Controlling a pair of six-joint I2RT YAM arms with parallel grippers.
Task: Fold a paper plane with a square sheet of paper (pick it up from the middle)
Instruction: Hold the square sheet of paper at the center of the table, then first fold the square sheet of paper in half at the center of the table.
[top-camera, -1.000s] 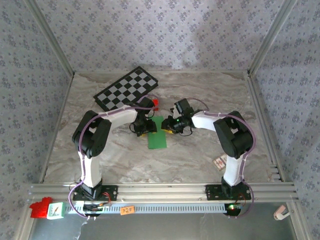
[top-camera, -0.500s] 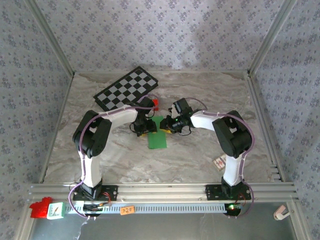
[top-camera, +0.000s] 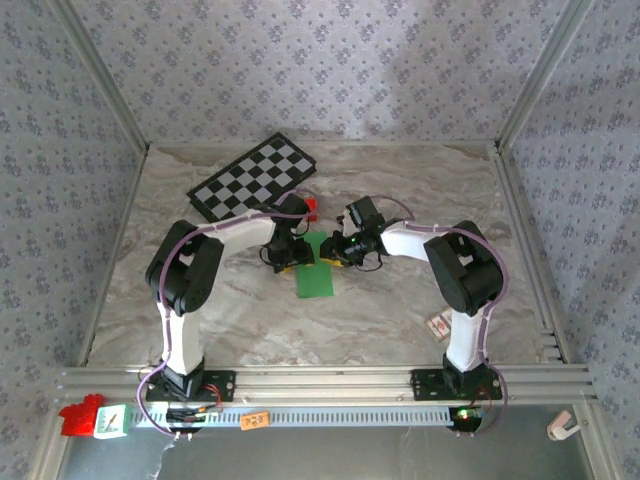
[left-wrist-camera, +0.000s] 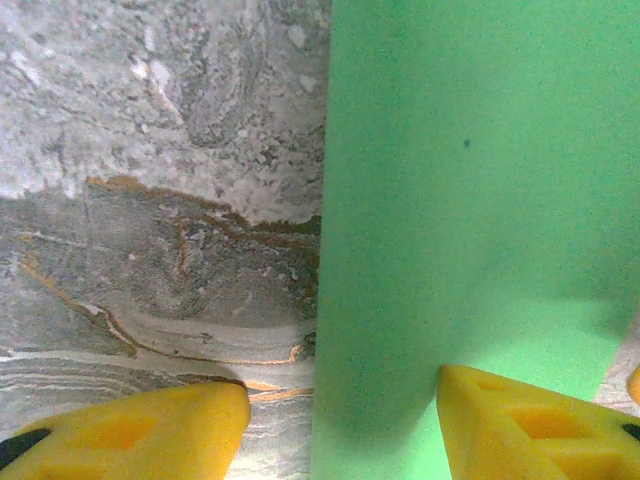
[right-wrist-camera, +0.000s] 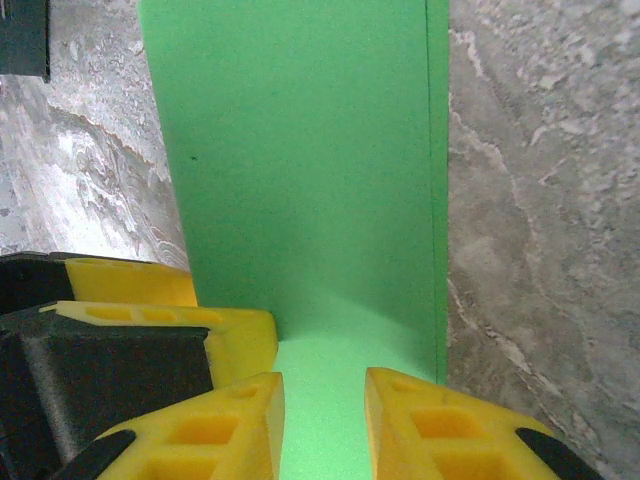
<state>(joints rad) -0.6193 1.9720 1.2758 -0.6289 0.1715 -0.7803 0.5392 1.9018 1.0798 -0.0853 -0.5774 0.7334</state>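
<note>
Green paper: folded into a long, narrow shape. It lies flat in the middle of the worktop, between the two grippers.
Left gripper: open wide and holding nothing. It is down low at the paper's left edge.
Left gripper fingers: one yellow finger is on the green paper. The other is on the bare worktop beside it. The paper's edge runs between them.
Right gripper: its jaws are only a little way apart. It is down low over the paper from the right side.
Right gripper fingers: both yellow tips are over the green paper. The gap between them shows flat paper, with nothing squeezed in it. I cannot tell how hard they press.
Paper fold: a thin second layer shows along the paper's right side in the right wrist view.
Checkered board: at the back left of the worktop, well apart from the paper.
Red block: just behind the paper, near the board's corner.
</note>
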